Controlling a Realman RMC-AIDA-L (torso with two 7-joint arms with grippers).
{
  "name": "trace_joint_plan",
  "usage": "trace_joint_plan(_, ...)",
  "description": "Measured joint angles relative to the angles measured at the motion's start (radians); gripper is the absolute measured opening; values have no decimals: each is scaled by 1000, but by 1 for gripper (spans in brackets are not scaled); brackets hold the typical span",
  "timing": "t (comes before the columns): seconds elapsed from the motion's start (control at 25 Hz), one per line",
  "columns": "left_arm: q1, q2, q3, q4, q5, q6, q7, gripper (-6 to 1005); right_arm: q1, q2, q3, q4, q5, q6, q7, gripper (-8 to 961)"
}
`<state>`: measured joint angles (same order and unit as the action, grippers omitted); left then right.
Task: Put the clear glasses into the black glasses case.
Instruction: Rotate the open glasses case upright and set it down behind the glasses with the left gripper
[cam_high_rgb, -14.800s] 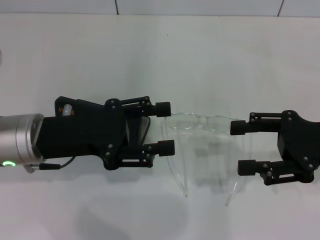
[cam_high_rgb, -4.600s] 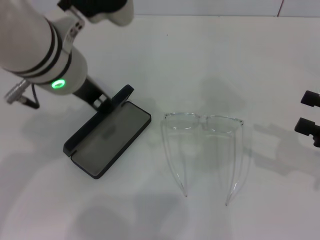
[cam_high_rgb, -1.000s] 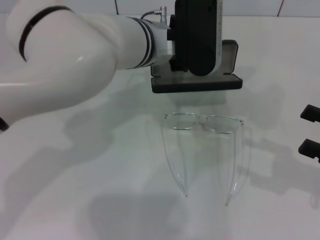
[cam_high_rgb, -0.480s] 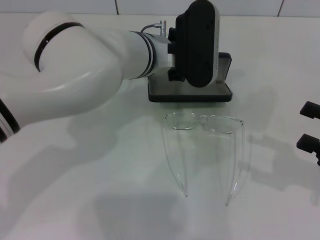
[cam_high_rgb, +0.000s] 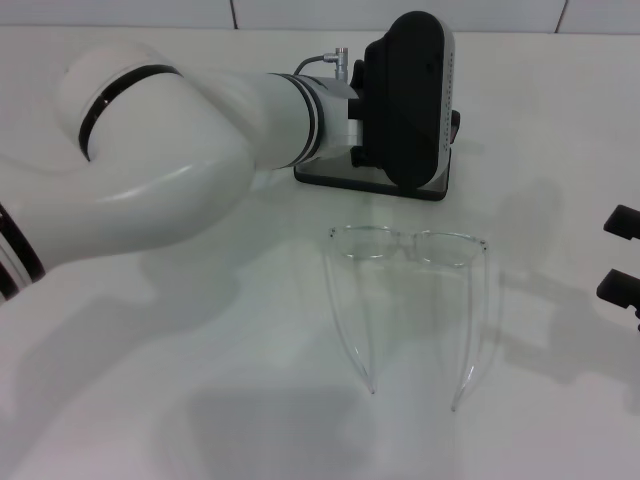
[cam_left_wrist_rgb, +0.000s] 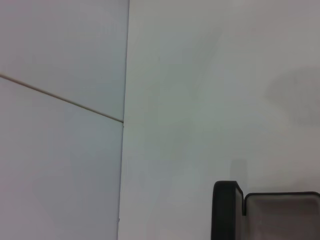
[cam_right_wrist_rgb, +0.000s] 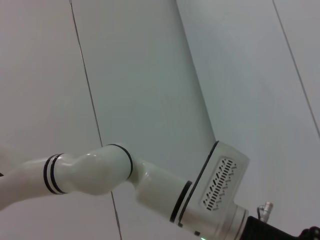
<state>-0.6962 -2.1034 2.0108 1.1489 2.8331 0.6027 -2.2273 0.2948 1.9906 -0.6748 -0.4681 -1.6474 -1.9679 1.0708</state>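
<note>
The clear glasses (cam_high_rgb: 408, 246) lie on the white table, unfolded, with their temple arms pointing toward me. Behind them stands the black glasses case (cam_high_rgb: 335, 176), lid up, mostly covered by my left arm's black wrist housing. My left gripper (cam_high_rgb: 418, 152) sits over the case, its fingers hidden; the case travels with it. In the left wrist view the case's grey lining (cam_left_wrist_rgb: 282, 216) and raised black lid show close by. At the right edge, well away from the glasses, my right gripper (cam_high_rgb: 622, 258) stands open and empty.
My bulky white left arm (cam_high_rgb: 170, 150) crosses the left and back of the table (cam_high_rgb: 200, 400). A tiled wall (cam_high_rgb: 300, 12) borders the far edge. The right wrist view shows only the wall and the left arm (cam_right_wrist_rgb: 150, 185).
The left arm has swung the case a little leftward and turned it, so the wrist housing hides more of it. The glasses have stayed put; the right gripper has moved away toward the right edge.
</note>
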Motion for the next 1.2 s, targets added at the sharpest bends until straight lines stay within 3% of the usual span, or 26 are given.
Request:
trace_joint_plan(0.32, 14, 5, -8, 72, 0, 30, -4, 208, -17, -1, 0, 0, 0, 0, -1, 722)
trace_joint_plan(0.56, 13, 7, -11, 139, 1, 167, 2, 216, -19, -1, 0, 0, 0, 0, -2, 722)
trace_joint_plan(0.8, 19, 8, -13, 167, 1, 188, 13, 329, -14, -2, 0, 0, 0, 0, -2, 722)
trace_joint_plan(1.0, 13, 8, -27, 149, 2, 180, 30, 481, -11, -3, 0, 0, 0, 0, -2, 722)
trace_joint_plan(1.2, -15, 8, -39, 85, 2, 142, 45, 481, -14, -3, 0, 0, 0, 0, -2, 722)
